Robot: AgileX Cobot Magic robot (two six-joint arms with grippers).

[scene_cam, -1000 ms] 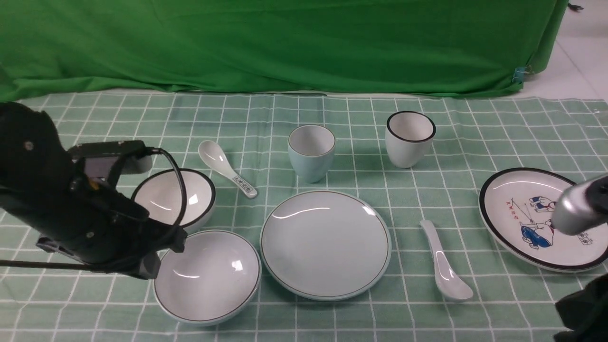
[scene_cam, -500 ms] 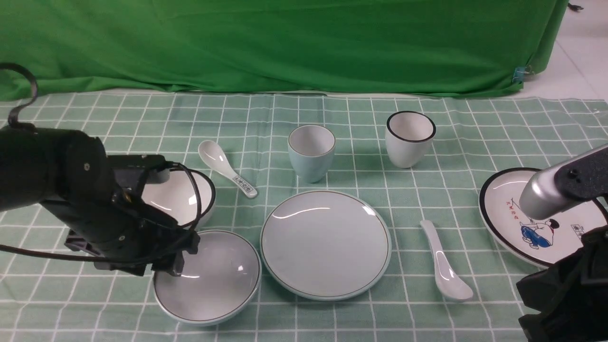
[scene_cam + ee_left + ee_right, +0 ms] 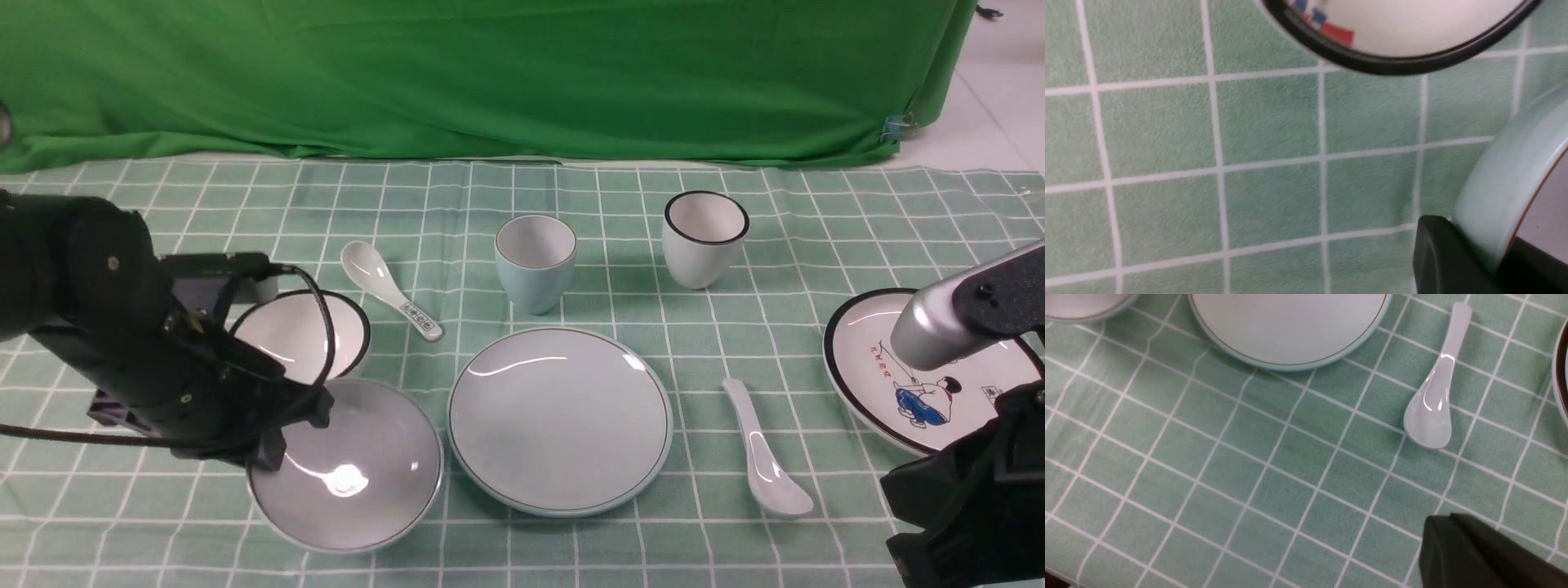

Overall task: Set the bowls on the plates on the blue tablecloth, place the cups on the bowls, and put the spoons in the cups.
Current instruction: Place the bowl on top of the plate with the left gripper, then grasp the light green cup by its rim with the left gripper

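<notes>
spoon (image 3: 392, 292) handle print, illegible

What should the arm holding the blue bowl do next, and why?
Probably lift the pale blue bowl clear: the left gripper is shut on its rim, it looks only tilted, and the pale blue plate beside it is bare.

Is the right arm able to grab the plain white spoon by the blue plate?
Probably yes. The plain spoon lies alone on the cloth, with nothing between it and the right claw, which is shut and must open first.
</notes>
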